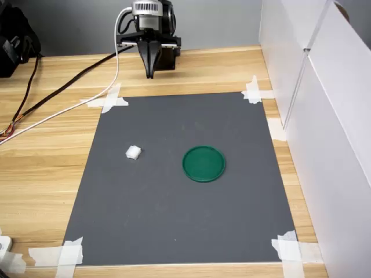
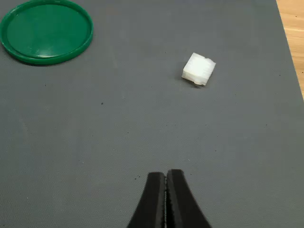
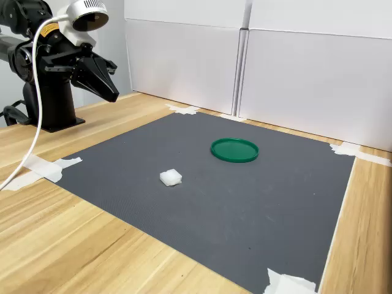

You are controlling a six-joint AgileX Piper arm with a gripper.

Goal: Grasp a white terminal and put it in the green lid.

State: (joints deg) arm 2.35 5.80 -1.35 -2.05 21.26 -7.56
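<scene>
Terminal lies well apart from closed pincer.

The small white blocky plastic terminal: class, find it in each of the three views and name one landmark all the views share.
First exterior view: small white blocky plastic terminal on the grey mat, left of the flat round green plastic lid.
Wrist view: terminal on the mat.
Second exterior view: terminal left of and nearer than the lid.
Shared landmark: the green lid.

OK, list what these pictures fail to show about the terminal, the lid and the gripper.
- Terminal: too small in both exterior views to show its openings; the wrist view shows only its top and one side.
- Lid: its edge is cut off by the wrist view's border.
- Gripper: the wrist view shows only the shut fingertips.
</scene>
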